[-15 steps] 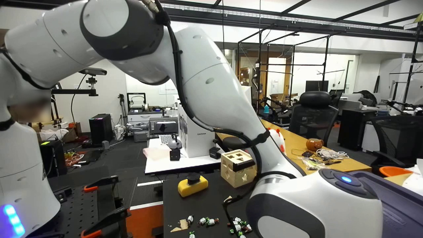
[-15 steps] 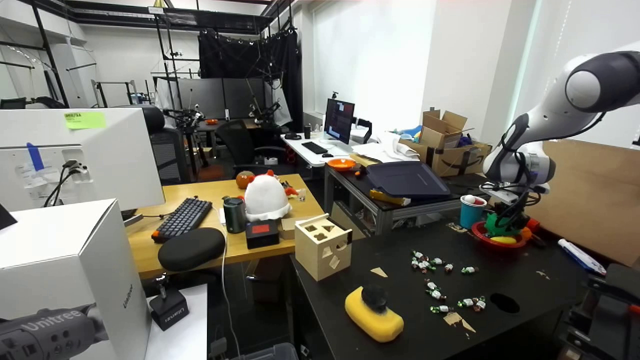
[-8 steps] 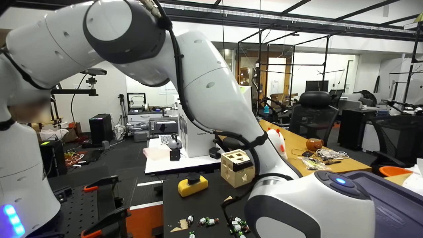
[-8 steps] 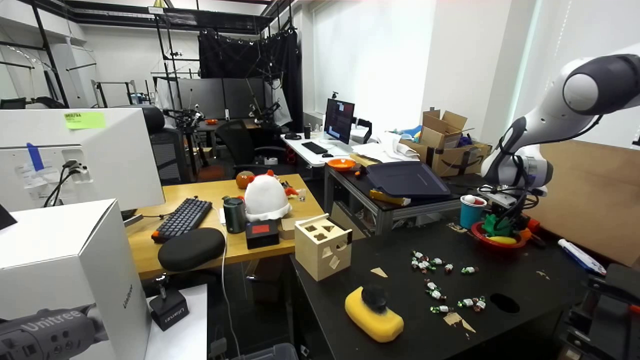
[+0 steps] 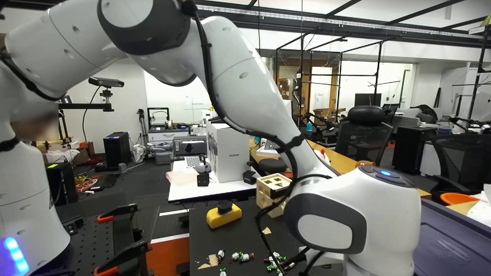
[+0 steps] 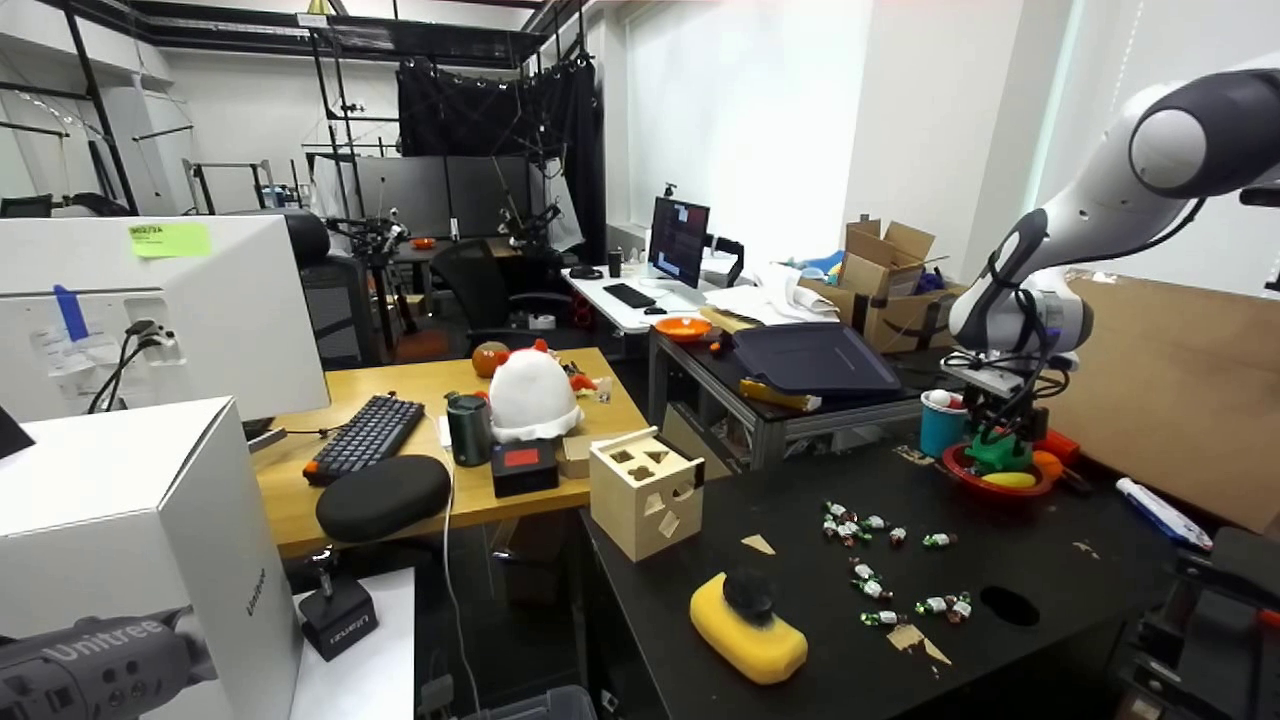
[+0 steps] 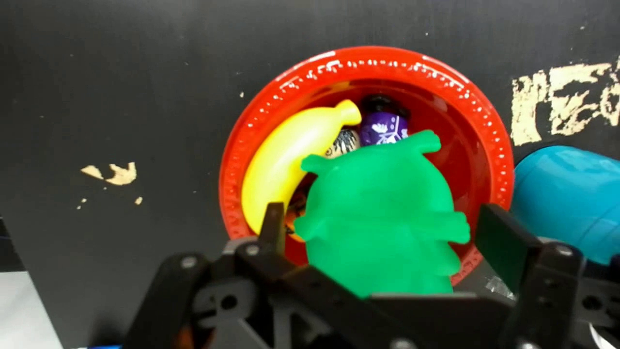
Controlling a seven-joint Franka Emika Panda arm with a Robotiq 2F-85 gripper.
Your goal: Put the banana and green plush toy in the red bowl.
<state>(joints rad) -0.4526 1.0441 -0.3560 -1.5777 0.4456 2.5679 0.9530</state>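
1. In the wrist view the gripper (image 7: 379, 218) has its fingers (image 7: 503, 242) apart, with slim gaps between them and the green toy (image 7: 382, 208).
2. The toy is between the fingers, over the inside of the red bowl (image 7: 370, 60); I cannot tell whether anything beneath bears it.
3. The banana (image 7: 283, 165) lies in the bowl, just ahead of the finger at that view's left.
4. A purple figure (image 7: 385, 128) lies in the bowl too, ahead of the fingers and past the toy.
5. A blue cup (image 7: 571, 194) is outside the bowl, just beyond the finger at the wrist view's right.
6. In both exterior views, wrapped candies (image 6: 880, 619), a yellow block (image 6: 742, 640) and a wooden box with holes (image 6: 625, 510) are on the black table (image 6: 840, 665), well apart from the gripper.
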